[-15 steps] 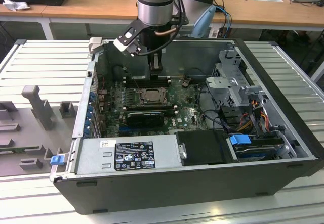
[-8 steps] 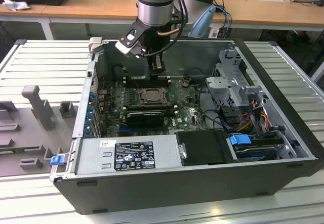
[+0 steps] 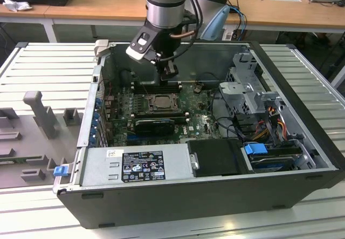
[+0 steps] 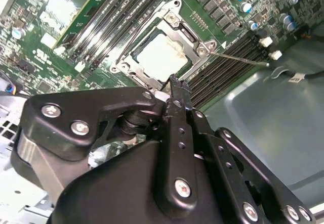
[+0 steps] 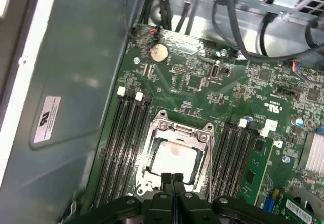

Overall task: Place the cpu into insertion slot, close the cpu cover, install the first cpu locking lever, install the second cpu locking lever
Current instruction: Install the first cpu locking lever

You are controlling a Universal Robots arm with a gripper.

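Power supply: a grey box with a label, nearest in the exterior view, along the front wall of the open case.
Black card: long, lying at 6 o'clock of the socket, just beside it.
Insertion slot: set in the green board on the case floor.
Cpu: seated in the insertion slot, silver-grey top up, seen in both wrist views.
Cpu cover: down flat over the socket, framing the cpu in its square cut-out.
Thin metal rod: runs from one cover corner across the memory slots.
Gripper: at 12 o'clock of the socket in the exterior view, close above its edge. The jaws are pressed together with nothing between them; contact with the cover cannot be told.
Arm: rises straight up from the gripper.
Wooden desks: farthest, at 12 o'clock beyond the case.
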